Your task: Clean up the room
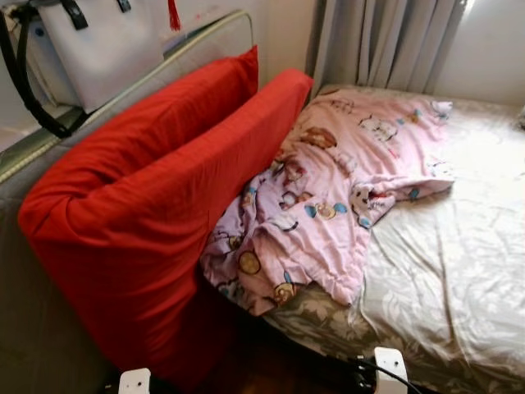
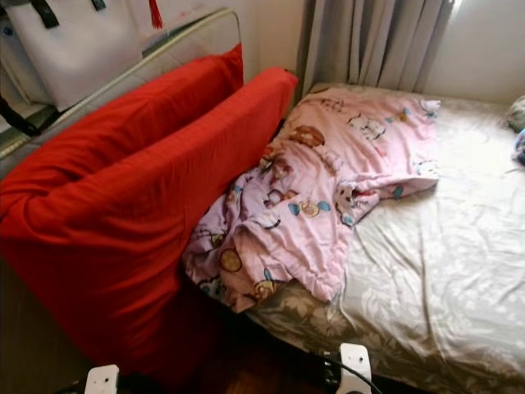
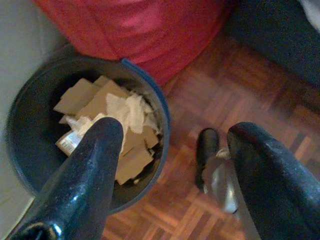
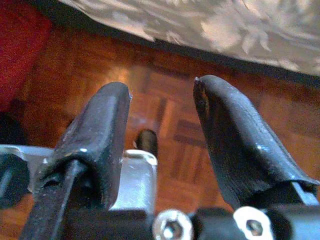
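The left hand (image 3: 170,150) hangs open above a dark round bin (image 3: 30,130) of cardboard scraps and crumpled tissue; the right hand (image 4: 162,130) hangs open over parquet floor (image 4: 165,65). A crumpled pink cartoon-print quilt (image 1: 328,197) lies on the bed, at three o'clock of a big red cushion (image 1: 156,205).

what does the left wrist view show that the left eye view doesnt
Left wrist view: the left gripper with its fingers apart and nothing between them, hanging above a dark blue bin that holds cardboard pieces and crumpled paper, all on a wooden parquet floor.

Left eye view: the bed with a rumpled pink cartoon blanket, grey curtains and a white bag hanging behind the rail.

Both: the big red cushion beside the bed.
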Available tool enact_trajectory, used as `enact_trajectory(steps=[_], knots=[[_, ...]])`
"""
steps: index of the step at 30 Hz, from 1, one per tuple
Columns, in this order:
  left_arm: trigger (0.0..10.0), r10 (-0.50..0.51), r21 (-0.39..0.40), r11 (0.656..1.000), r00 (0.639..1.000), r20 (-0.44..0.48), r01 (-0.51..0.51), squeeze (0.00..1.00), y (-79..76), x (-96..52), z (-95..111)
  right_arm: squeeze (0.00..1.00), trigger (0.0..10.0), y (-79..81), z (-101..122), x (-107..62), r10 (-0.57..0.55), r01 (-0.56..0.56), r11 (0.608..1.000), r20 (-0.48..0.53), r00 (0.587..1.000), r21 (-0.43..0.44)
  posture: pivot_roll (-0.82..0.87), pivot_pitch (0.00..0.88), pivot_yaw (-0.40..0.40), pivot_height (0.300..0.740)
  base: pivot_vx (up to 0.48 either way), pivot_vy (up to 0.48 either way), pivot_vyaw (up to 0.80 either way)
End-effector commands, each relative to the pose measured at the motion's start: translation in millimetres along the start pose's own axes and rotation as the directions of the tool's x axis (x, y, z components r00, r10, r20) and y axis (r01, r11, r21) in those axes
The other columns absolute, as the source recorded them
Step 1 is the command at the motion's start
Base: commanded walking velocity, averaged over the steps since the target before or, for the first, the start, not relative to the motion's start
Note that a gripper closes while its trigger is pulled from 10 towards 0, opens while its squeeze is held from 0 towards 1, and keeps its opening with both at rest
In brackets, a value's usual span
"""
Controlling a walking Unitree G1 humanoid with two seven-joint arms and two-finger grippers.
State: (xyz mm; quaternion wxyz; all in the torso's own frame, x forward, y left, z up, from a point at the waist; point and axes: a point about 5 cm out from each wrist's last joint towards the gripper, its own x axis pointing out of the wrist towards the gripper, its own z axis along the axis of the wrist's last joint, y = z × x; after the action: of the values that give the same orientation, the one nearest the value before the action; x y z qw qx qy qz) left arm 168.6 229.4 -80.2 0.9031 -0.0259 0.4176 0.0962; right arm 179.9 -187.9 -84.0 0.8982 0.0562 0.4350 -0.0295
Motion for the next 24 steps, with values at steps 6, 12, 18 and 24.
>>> enact_trajectory(steps=[6, 12, 18, 24], knots=[[10.0, -0.005, 0.005, 1.0, 1.0, -0.023, 0.005, 0.0, 1.1, -1.7, -6.6, 0.0, 10.0, -1.1, -4.9, -1.1, -0.01, 0.01, 1.0, -0.014, 1.0, 0.022, -0.02, 0.071, -0.007, 0.74, 0.0, 0.0, 0.0], [10.0, -0.006, 0.002, 1.0, 1.0, -0.023, 0.006, 0.0, 0.8, -1.8, -6.7, 0.0, 10.0, -1.4, -4.8, -1.1, -0.009, 0.009, 1.0, -0.014, 1.0, 0.019, -0.02, 0.073, -0.009, 0.74, 0.0, 0.0, 0.0], [10.0, -0.007, 0.0, 1.0, 1.0, -0.021, 0.007, 0.0, 0.8, -1.7, -6.6, 0.0, 10.0, -1.2, -4.4, -1.0, -0.002, 0.002, 1.0, -0.016, 1.0, 0.001, -0.02, 0.072, -0.008, 0.74, 0.0, 0.0, 0.0], [10.0, -0.007, -0.003, 1.0, 1.0, -0.021, 0.007, 0.0, 0.9, -1.8, -6.6, 0.0, 10.0, -0.9, -4.2, -0.9, 0.003, -0.003, 1.0, -0.018, 1.0, -0.009, -0.02, 0.072, -0.008, 0.74, 0.084, 0.0, 0.0]])
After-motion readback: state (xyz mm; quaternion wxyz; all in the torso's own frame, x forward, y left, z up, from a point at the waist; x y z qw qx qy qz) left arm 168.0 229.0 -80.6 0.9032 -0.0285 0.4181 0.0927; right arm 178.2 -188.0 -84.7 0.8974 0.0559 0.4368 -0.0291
